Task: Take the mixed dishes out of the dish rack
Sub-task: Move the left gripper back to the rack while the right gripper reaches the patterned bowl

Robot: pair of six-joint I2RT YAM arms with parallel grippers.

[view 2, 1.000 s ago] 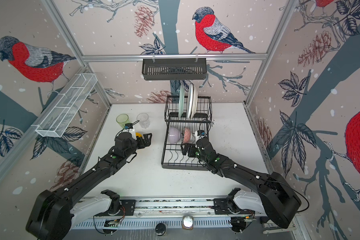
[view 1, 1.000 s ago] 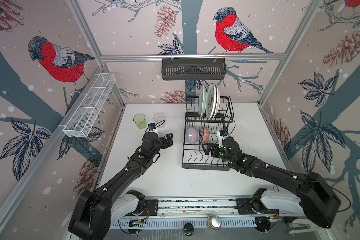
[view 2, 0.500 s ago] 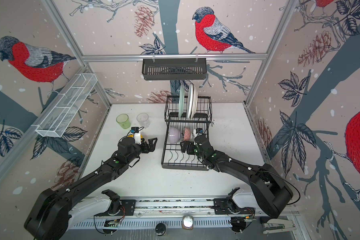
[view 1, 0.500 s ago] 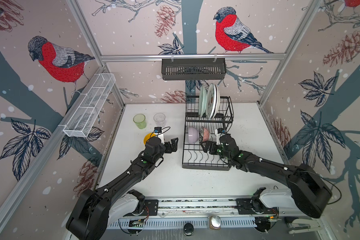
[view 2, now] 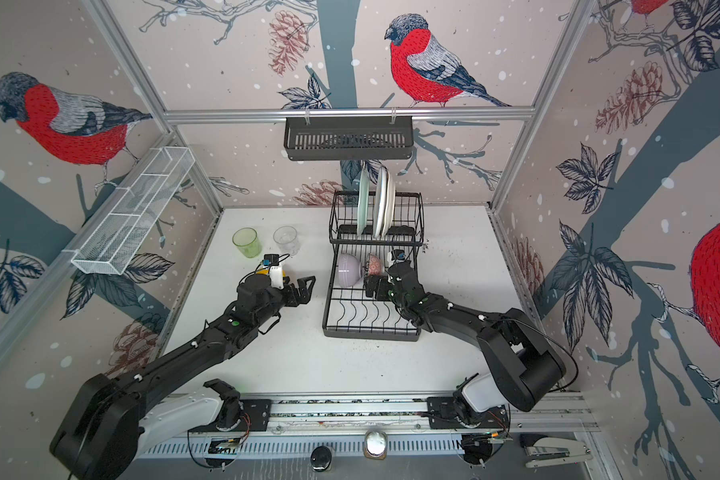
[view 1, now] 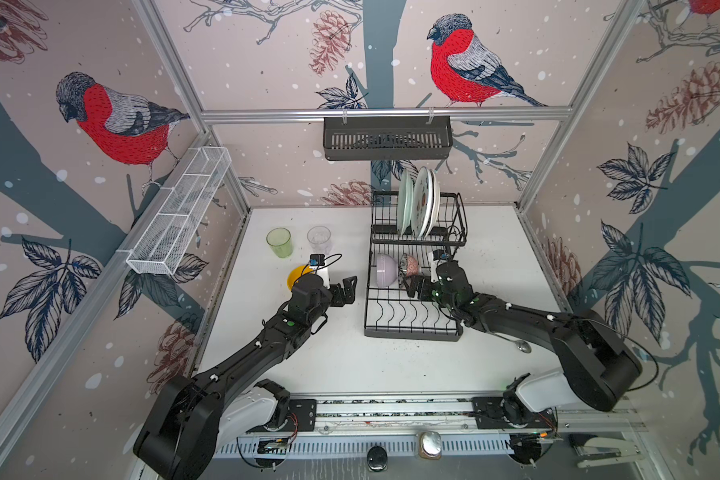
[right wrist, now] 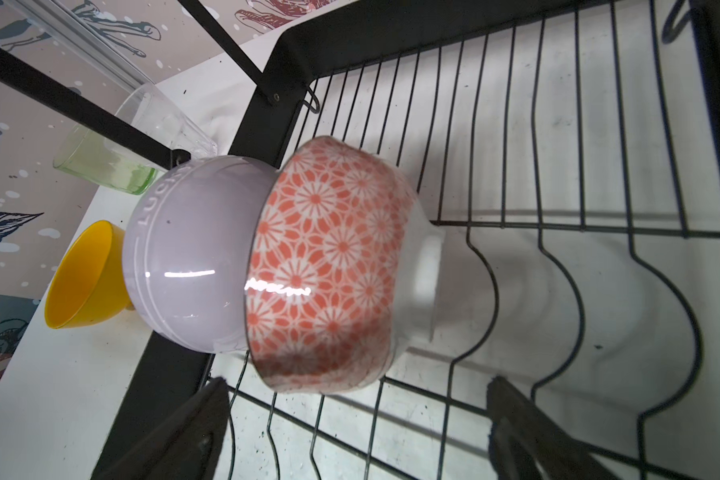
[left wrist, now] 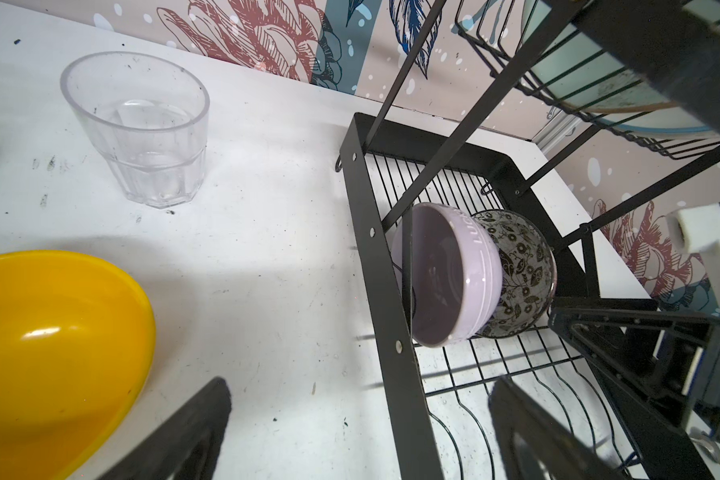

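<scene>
The step in hand looks like taking a bowl out of the lower tier of the dish rack [view 1: 411,332]. The right gripper [view 1: 412,289] is placed for it: it sits inside the rack just above the wire floor, jaws spread wide and empty. It faces the pink-patterned bowl [right wrist: 329,266], which stands on edge directly ahead of it, close but not yet between the fingers. Just past that bowl the lilac bowl [right wrist: 188,257] also stands on edge, its rounded underside nestled against the patterned bowl's open side, the two touching. The left gripper [view 1: 347,291] hangs outside the rack over the table [view 1: 350,365], likewise wide open and holding nothing. It points at the rack's side rail, with the lilac bowl just beyond that rail. The yellow bowl [left wrist: 51,345] lies on the table close beside this gripper, and the clear glass [left wrist: 142,129] and green glass [view 1: 279,242] stand upright further ahead of it, so I count those three as unloaded. Three plates [view 1: 421,201] stand upright in the raised tier, above and beyond both grippers. The next move, as I judge it, calls for the right gripper to ease forward until the patterned bowl's wall lies between its fingers. It should then close firmly and lift clear of the wavy dividers. The lilac bowl leans on the patterned one and may tip once that support goes, so a slow lift would be wise.
</scene>
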